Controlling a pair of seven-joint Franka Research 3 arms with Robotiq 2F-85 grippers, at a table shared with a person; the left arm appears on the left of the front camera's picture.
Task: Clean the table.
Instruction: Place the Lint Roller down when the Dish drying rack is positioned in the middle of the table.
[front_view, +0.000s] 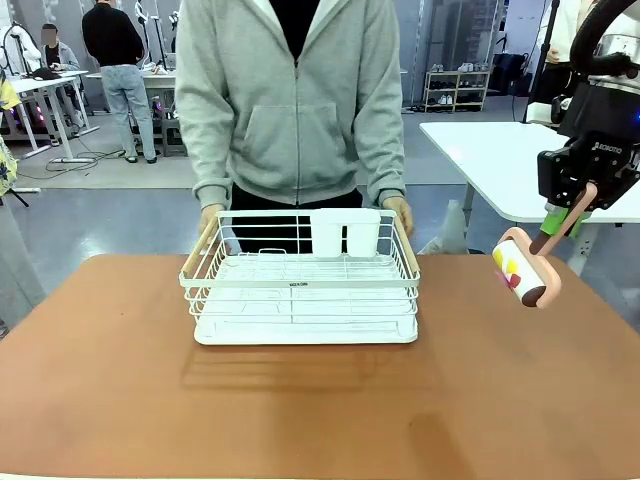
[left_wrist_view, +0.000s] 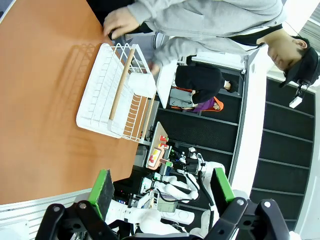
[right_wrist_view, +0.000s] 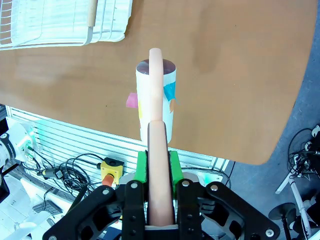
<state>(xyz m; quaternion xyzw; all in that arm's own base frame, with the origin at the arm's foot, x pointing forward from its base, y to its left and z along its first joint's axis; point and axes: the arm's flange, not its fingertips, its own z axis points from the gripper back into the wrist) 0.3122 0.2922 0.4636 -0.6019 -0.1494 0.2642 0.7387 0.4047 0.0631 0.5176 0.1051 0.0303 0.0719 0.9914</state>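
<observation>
The large reddish-brown table (front_view: 110, 380) with its smooth matte top fills the lower half of the front picture. At its middle stands a white wire dish rack (front_view: 305, 285) with pale wooden side handles, and a person in a grey hooded top has both hands (front_view: 400, 212) at its far rim. I judge the step in hand to be holding the roller still above the tabletop while the person holds the rack.

In the left wrist picture the left gripper (left_wrist_view: 162, 192) shows at the bottom edge, its green-padded fingers (left_wrist_view: 103, 186) standing wide apart with nothing between them.

At the right edge of the front picture the right gripper (front_view: 572, 212) hangs above the table's right end, its jaws clamped on the pale pink handle of a lint roller (front_view: 525, 265) with a white drum marked in coloured patches. To do this well, I would lower the drum until it lies flat along the wood, then roll in straight overlapping strokes, keeping off the rack and the person's hands.

Hard to tell: whether the rack is resting on the table or slightly raised. The roller's handle is partly swallowed by the gripper in the right wrist picture. Any crumbs or lint on the table are too small to see, though a faint darker smudge shows at lower right.
</observation>
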